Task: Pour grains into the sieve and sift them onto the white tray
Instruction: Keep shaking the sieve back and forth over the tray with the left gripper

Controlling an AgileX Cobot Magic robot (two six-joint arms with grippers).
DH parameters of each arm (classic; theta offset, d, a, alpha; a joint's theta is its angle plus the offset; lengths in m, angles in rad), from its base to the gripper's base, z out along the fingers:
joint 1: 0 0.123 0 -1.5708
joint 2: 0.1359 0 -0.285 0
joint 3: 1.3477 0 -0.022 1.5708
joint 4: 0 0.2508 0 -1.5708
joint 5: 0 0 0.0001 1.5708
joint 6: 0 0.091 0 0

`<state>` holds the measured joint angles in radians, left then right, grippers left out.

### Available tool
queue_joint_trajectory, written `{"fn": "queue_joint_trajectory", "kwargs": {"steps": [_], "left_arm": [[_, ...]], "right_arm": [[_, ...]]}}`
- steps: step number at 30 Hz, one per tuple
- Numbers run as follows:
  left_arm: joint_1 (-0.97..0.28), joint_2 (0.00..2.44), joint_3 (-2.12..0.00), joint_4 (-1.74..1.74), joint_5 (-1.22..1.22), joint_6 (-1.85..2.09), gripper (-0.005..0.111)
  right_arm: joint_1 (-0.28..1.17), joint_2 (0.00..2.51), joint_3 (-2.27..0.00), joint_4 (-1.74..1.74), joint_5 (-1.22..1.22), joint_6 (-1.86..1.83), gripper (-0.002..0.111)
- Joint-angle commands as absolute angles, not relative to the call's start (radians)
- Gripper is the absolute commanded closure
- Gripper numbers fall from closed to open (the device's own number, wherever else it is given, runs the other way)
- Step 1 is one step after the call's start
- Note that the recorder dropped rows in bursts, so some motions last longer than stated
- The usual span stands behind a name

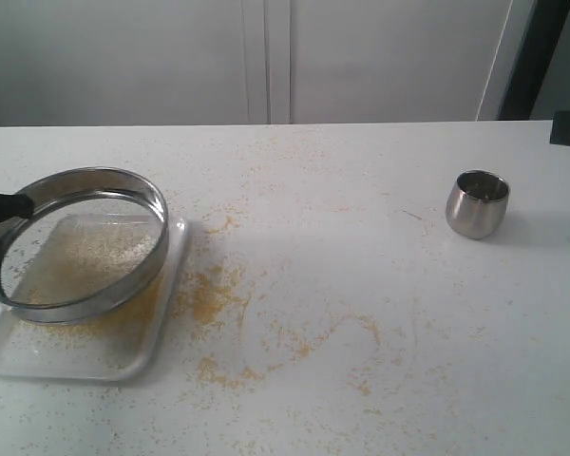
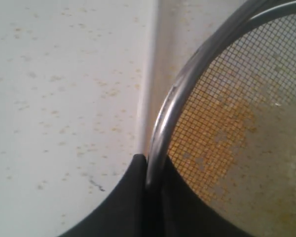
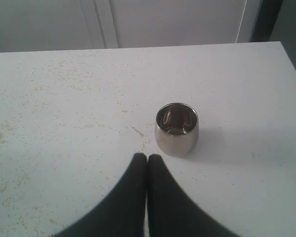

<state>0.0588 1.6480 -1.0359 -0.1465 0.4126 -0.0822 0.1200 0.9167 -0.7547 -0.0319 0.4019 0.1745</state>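
The left gripper (image 1: 2, 205) sits at the far left of the exterior view, clamped on the rim of the sieve (image 1: 84, 243). In the left wrist view its two black fingers (image 2: 133, 197) pinch the steel ring, one outside the ring and one on the mesh side, and the left gripper (image 2: 150, 170) has nothing else between its tips. The sieve (image 2: 187, 84) stretches away from that grip and is held tilted over the white tray (image 1: 166, 285). Whether its lower edge touches the tray cannot be told.

The grains (image 1: 95, 249) show through the mesh as a pale patch with a yellower fringe toward the near side of the tray. From the wrist, the grains (image 2: 222, 133) appear as a blurred yellow spread behind the grid, close to the clamped part of the rim. The tray's raised edge (image 2: 149, 74) runs just beside the ring, with the speckled tabletop (image 2: 64, 98) beyond it. Loose yellow specks (image 1: 209, 294) lie scattered on the table (image 1: 361, 171) beside the tray.

The right gripper (image 3: 147, 158) has its fingers pressed together and holds nothing. A small steel cup (image 3: 176, 129) stands upright just past its tips, slightly to one side of them. The exterior view shows the cup (image 1: 477, 203) well apart from the sieve and tray — on the table's right side.
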Motion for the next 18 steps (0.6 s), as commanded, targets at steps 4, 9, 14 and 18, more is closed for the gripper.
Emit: {"fn": "queue_joint_trajectory", "kwargs": {"steps": [4, 9, 14, 18], "left_arm": [[-0.019, 1.663, -1.058, -0.333, 0.429, 0.120, 0.107], [0.060, 1.665, -1.059, -0.192, 0.426, -0.077, 0.107], [0.050, 1.663, -1.059, -0.242, 0.480, -0.117, 0.107], [0.022, 1.653, -1.060, -0.140, 0.441, -0.083, 0.107]], "right_arm": [[0.121, 0.910, -0.747, -0.035, 0.395, 0.179, 0.108], [0.121, 0.910, -0.747, -0.035, 0.394, 0.179, 0.108], [0.121, 0.910, -0.747, -0.035, 0.396, 0.179, 0.108], [0.121, 0.910, -0.747, -0.035, 0.394, 0.179, 0.108]]}}
